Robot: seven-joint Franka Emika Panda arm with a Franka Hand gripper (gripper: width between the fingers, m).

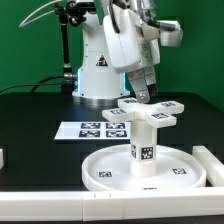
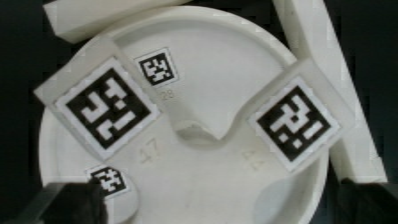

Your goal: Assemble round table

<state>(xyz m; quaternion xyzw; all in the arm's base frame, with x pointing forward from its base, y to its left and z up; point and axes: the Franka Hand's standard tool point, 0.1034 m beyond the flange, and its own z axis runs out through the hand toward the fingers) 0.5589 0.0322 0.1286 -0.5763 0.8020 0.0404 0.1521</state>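
White cross-shaped foot (image 1: 147, 113) sits atop the post (image 1: 145, 150), which stands upright on the round disc (image 1: 100, 172). The tool (image 1: 141, 95) hovers just above, spread open, gripping nothing.

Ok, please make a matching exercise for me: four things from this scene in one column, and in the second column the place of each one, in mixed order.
Things:
1. round disc
2. post
3. cross-shaped foot
4. marker board

Places:
A. rests on top of the post
B. lies flat on the table, behind the disc
C. stands upright in the middle of the disc
D. lies on the table at the front and carries the post

Pairs: 1-D, 2-C, 3-A, 4-B.
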